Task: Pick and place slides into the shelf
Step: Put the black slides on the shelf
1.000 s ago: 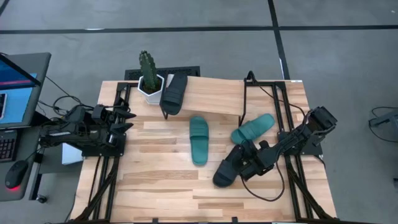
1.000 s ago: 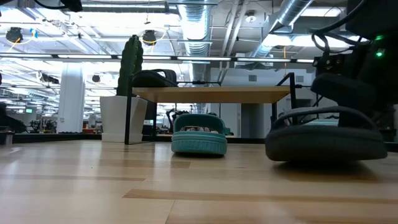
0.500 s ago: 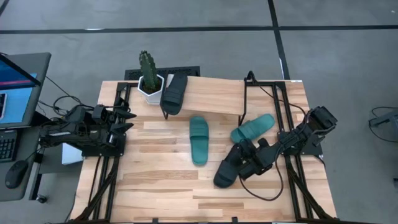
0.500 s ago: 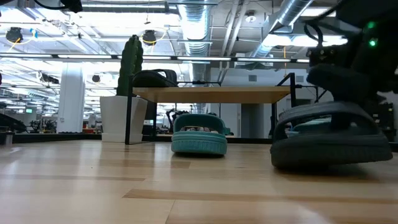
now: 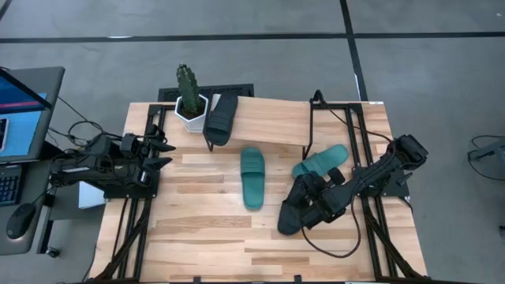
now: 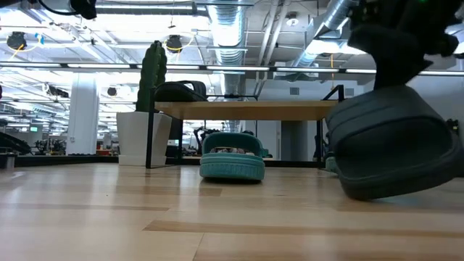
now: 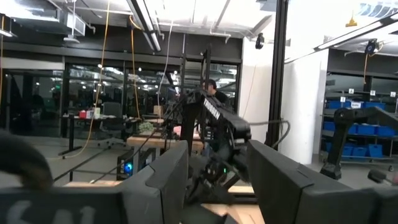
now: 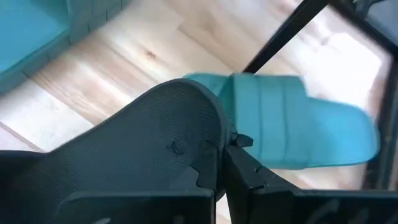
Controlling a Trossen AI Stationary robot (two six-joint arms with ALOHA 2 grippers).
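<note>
Right gripper [image 5: 309, 211] has lifted black slide [image 6: 395, 148] off tabletop, tilted, shifted slightly right.

Right arm: reaching in from the right edge of the wood-plank surface [image 5: 205, 237], links folded low, wrist angled toward the centre. Right gripper [image 5: 309, 211]: fingers clamped on the rear edge of a black rubbery slide [image 5: 296, 209], holding it tilted, one end raised above the planks in the low view.

Left arm: parked at the left edge of the surface, folded compactly, wrist level. Left gripper [image 5: 162, 153]: fingers parted, pointing toward the right arm, holding nothing.
</note>
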